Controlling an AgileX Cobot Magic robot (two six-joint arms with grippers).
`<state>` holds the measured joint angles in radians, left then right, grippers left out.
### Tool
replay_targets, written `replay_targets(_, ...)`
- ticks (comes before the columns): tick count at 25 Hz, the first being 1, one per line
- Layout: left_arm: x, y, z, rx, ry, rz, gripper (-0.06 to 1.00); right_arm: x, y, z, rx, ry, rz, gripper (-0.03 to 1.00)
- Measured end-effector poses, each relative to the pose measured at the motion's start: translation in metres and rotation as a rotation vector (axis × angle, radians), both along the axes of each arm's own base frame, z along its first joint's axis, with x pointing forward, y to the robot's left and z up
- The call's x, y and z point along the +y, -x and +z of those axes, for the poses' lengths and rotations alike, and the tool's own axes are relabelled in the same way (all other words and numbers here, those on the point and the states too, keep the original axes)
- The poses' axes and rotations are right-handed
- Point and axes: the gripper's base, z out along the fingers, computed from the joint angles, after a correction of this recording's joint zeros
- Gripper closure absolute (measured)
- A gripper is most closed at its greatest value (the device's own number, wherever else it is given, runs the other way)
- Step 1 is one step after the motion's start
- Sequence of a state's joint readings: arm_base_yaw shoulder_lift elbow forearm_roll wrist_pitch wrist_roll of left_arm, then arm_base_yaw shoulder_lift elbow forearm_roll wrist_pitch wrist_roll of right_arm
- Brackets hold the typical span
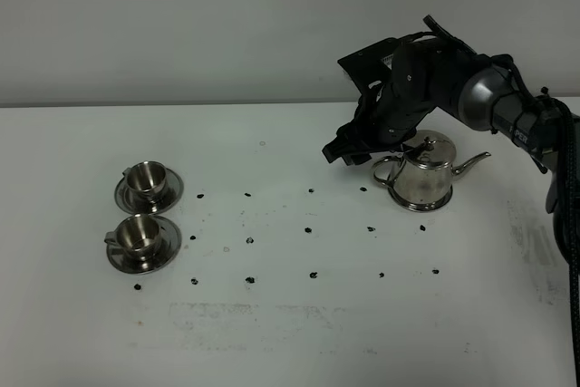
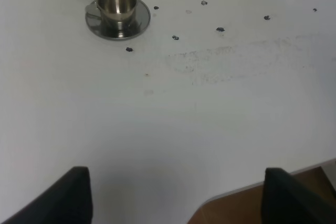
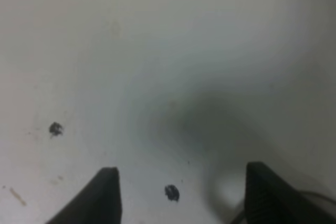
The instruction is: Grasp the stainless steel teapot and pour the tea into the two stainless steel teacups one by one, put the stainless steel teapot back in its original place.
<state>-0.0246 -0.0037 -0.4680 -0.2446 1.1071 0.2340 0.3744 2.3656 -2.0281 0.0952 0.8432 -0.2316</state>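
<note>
The stainless steel teapot [image 1: 426, 174] stands upright at the right of the table, spout to the right and loop handle to the left. The rim of a flat steel disc [image 1: 422, 208], its original place, shows under its base. My right gripper [image 1: 349, 153] hangs just left of the handle. In the right wrist view the right gripper [image 3: 181, 195] is open over bare table with nothing between its fingers. The two stainless steel teacups [image 1: 147, 178] [image 1: 139, 233] sit on saucers at the far left. My left gripper [image 2: 178, 198] is open near the front edge, well short of the nearer teacup [image 2: 116, 2].
Dark dots [image 1: 312, 227] mark the white table [image 1: 290, 314] in rows between cups and teapot. The front table edge [image 2: 247, 190] shows in the left wrist view with brown floor beyond. The right arm [image 1: 489, 101] reaches in from the right above the teapot.
</note>
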Motion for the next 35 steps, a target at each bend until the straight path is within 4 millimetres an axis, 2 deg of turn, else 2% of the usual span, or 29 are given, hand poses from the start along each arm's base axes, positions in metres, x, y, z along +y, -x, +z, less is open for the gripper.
replay_targets(5, 0.000, 0.000, 0.000, 0.000, 0.000, 0.000, 0.31, -0.004, 0.004, 0.008, 0.023, 0.009, 0.000, 0.45)
replay_targets(30, 0.000, 0.000, 0.000, 0.000, -0.001, -0.001, 0.31, -0.012, 0.021, 0.004, 0.221, 0.091, 0.030, 0.45)
replay_targets(35, 0.000, 0.000, 0.000, 0.000, -0.001, -0.001, 0.31, -0.014, 0.025, 0.018, 0.225, 0.096, 0.033, 0.45)
